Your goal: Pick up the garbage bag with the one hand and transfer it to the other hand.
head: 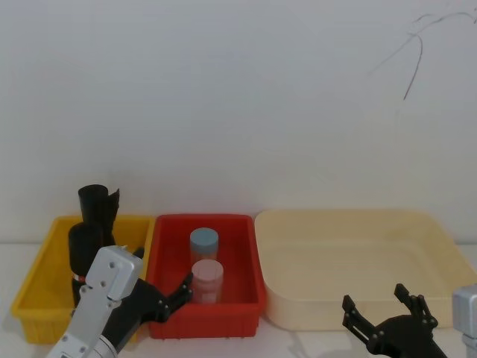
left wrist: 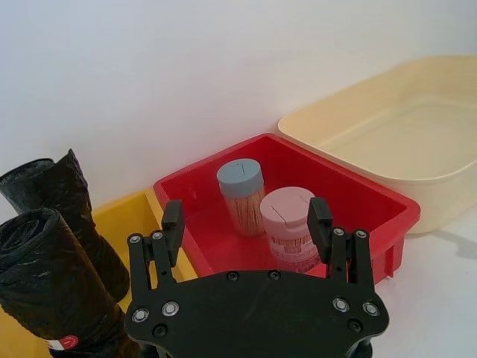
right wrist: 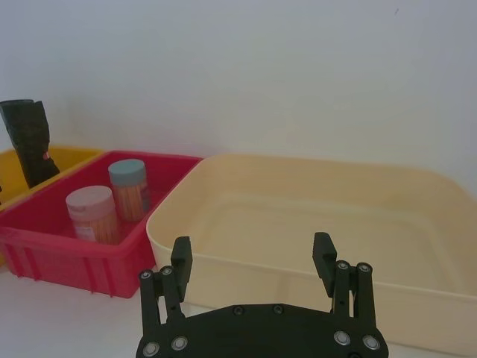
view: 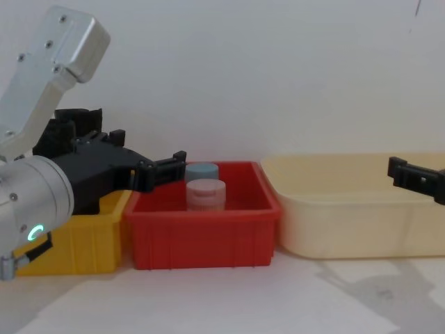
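Your left end effector (left wrist: 247, 218) hangs spread wide and empty, just beside the garbage bag (left wrist: 45, 283), which stands upright in the yellow bin (head: 37, 276). No pickup yet, so grasp and handover both remain. Your right end effector (right wrist: 252, 253) sits open near the cream tray (head: 335, 216).

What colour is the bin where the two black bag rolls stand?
The bin is yellow; the head view shows it best.
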